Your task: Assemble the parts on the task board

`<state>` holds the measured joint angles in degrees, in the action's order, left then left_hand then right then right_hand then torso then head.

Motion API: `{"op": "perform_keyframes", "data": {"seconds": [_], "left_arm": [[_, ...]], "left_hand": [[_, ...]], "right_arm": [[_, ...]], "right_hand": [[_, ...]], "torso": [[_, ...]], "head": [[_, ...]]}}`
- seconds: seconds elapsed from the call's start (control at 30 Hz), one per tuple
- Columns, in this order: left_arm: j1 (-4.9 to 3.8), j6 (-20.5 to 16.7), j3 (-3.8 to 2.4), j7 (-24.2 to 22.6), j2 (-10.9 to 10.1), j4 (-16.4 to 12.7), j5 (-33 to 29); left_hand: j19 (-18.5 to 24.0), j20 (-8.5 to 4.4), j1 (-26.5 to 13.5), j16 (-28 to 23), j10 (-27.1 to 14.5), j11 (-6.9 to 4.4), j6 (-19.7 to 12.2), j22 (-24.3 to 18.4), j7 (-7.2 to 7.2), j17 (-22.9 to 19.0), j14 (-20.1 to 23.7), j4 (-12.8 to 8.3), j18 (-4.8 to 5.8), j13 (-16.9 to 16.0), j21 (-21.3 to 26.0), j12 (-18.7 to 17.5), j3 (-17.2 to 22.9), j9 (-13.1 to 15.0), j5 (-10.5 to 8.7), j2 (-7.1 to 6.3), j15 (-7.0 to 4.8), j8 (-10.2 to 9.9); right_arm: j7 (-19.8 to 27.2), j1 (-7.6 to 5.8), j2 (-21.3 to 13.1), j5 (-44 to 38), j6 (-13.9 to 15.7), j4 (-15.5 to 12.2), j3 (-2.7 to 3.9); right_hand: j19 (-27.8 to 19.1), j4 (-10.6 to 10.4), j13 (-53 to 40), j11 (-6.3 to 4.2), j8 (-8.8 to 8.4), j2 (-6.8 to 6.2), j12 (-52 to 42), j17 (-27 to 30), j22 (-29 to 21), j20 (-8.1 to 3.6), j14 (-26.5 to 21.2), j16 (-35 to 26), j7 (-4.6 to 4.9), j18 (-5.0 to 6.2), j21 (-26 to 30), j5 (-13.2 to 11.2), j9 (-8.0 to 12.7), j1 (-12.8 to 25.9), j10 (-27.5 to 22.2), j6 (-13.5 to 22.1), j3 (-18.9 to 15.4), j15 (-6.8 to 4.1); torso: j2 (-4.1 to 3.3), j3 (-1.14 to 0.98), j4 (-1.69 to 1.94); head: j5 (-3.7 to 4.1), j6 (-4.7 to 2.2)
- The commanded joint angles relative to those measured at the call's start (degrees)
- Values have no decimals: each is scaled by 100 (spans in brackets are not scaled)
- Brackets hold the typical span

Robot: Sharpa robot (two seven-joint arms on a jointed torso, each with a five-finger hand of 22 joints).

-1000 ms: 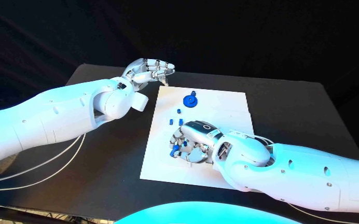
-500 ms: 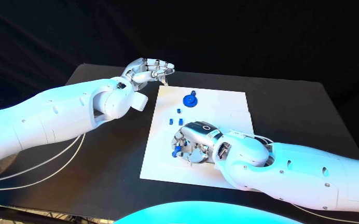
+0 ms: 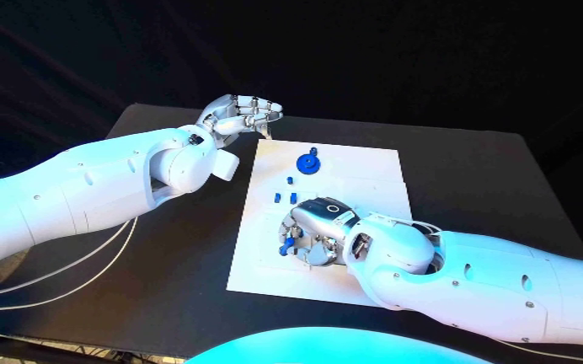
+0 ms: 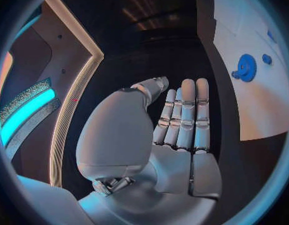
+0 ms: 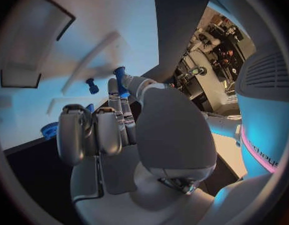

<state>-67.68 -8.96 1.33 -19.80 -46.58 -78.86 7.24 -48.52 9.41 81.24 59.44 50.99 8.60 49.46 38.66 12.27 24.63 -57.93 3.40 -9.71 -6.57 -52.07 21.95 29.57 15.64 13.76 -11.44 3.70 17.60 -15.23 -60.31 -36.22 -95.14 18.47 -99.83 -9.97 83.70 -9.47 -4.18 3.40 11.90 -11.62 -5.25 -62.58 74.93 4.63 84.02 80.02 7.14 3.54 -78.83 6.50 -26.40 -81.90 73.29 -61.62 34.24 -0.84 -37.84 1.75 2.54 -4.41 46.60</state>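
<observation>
Right hand (image 3: 318,227) sits low over the near part of the board (image 3: 365,170), fingers curled, pinching a small blue peg (image 5: 120,78) at its fingertips, the peg's long axis roughly in line with the fingers. Left hand (image 3: 238,116) hovers off the board's far left corner, fingers together and holding nothing. Other small pegs (image 3: 291,184) and the round blue disc (image 3: 308,163) lie just beyond the right hand, which is the nearer one for seating its peg.
</observation>
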Motion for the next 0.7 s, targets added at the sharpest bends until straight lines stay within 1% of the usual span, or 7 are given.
{"op": "perform_keyframes", "data": {"seconds": [0.03,0.13,0.23,0.37,0.53,0.63,0.7], "left_arm": [[-1,98,-4,-20,5,-12,-20],[-1,101,-4,-17,6,-12,-20],[-1,103,-4,-16,7,-12,-20],[-1,105,-4,-13,7,-12,-20],[-1,109,-4,-7,5,-12,-19],[-1,112,-4,-2,3,-13,-19],[-1,114,-4,2,1,-13,-19]], "left_hand": [[-48,6,38,-25,-33,9,-16,-1,-8,-8,16,-23,-83,9,10,27,-11,-3,14,11,42,34],[-48,6,38,-25,-33,9,-16,-1,-8,-8,16,-23,-83,9,10,27,-11,-3,14,11,42,34],[-48,6,38,-25,-33,9,-16,-1,-8,-8,16,-23,-83,9,10,27,-11,-3,14,11,42,34],[-48,6,38,-25,-33,9,-16,-1,-8,-8,16,-23,-83,9,10,27,-11,-3,14,11,42,34],[-48,6,38,-25,-33,9,-16,-1,-8,-8,16,-23,-83,9,10,27,-11,-3,14,11,42,34],[-48,6,38,-25,-33,9,-16,-1,-8,-8,16,-23,-83,9,10,27,-11,-3,14,11,42,34],[-48,6,38,-25,-33,9,-16,-1,-8,-8,16,-23,-83,9,10,27,-11,-3,14,11,42,34]], "right_arm": [[-131,11,20,-277,-110,-15,-4],[-124,14,49,-295,-123,-20,-4],[-99,17,80,-293,-150,-13,-7],[-47,22,116,-260,-202,8,-16],[-24,26,129,-241,-217,31,-26],[-31,27,122,-236,-182,39,-30],[-48,28,116,-235,-149,37,-31]], "right_hand": [[59,28,2,-5,24,37,28,12,391,2,119,12,-1,-43,26,38,-97,43,26,-17,25,-37],[59,29,2,-5,24,35,29,12,390,2,119,12,-1,-43,27,38,-97,46,26,-17,26,-37],[57,50,0,3,14,-39,54,20,392,8,116,11,8,-43,31,42,-105,147,19,16,18,-29],[46,64,-6,34,-61,-203,96,22,379,28,115,19,52,-38,55,218,-82,347,-8,138,-25,-4],[31,42,-10,73,-229,-418,133,-10,360,60,118,41,86,-31,88,283,-13,572,-79,381,-152,31],[10,67,-4,77,-392,-472,155,45,323,69,100,25,81,-18,139,274,53,625,-195,627,-227,35],[-1,79,1,79,-416,-485,154,70,302,70,93,15,83,-12,164,266,64,635,-239,661,-258,36]], "torso": [[-1,3,0],[1,1,5],[1,1,5],[3,5,2],[4,7,2],[3,5,2],[2,5,3]], "head": [[0,0],[7,0],[7,0],[5,8],[4,13],[4,17],[5,18]]}}
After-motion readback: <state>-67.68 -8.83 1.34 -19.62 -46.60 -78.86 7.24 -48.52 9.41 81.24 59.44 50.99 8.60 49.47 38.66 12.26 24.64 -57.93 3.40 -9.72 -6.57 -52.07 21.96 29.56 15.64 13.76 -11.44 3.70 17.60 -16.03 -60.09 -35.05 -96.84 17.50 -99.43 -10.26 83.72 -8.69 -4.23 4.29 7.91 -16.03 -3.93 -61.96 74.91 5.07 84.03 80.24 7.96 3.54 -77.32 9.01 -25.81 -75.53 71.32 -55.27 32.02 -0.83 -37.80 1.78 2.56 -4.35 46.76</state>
